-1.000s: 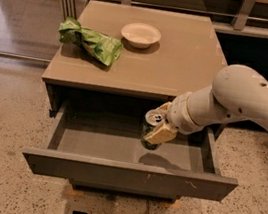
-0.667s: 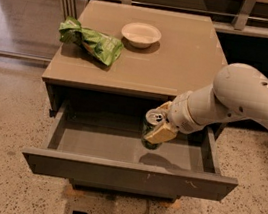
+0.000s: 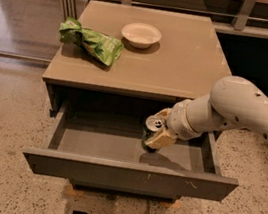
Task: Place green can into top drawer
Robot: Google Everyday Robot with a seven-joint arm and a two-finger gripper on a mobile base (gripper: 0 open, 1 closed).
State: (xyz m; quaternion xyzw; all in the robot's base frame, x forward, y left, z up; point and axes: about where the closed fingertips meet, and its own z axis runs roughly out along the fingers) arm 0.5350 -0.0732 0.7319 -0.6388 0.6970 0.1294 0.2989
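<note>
Only the one camera view here, looking down at the front of the cabinet (image 3: 185,71). The top drawer (image 3: 128,175) is pulled all the way out, and the white arm (image 3: 245,109) reaches in from the right over its open tray. The gripper (image 3: 157,133) sits inside the drawer opening, right of centre, with its jaws clamped on the green can (image 3: 153,124). The can is a bit tilted, silver top and pull tab facing up toward the camera, and its base looks just about down on the drawer floor, right next to its own shadow. I can't say for sure whether it's actually touching. So I'd call this the tail end of the placing step: the can is in the right compartment but not let go yet. The next move, I reckon, is to settle the base flat, release the fingers, then lift straight up without clipping the can or the drawer's right wall. Up on the cabinet top, the bright green snack bag (image 3: 91,42) and the small white bowl (image 3: 141,33) are well away from all this. Compared with a second ago, the can and gripper have sunk a little lower into the drawer, while the drawer, bag and bowl haven't budged.
</note>
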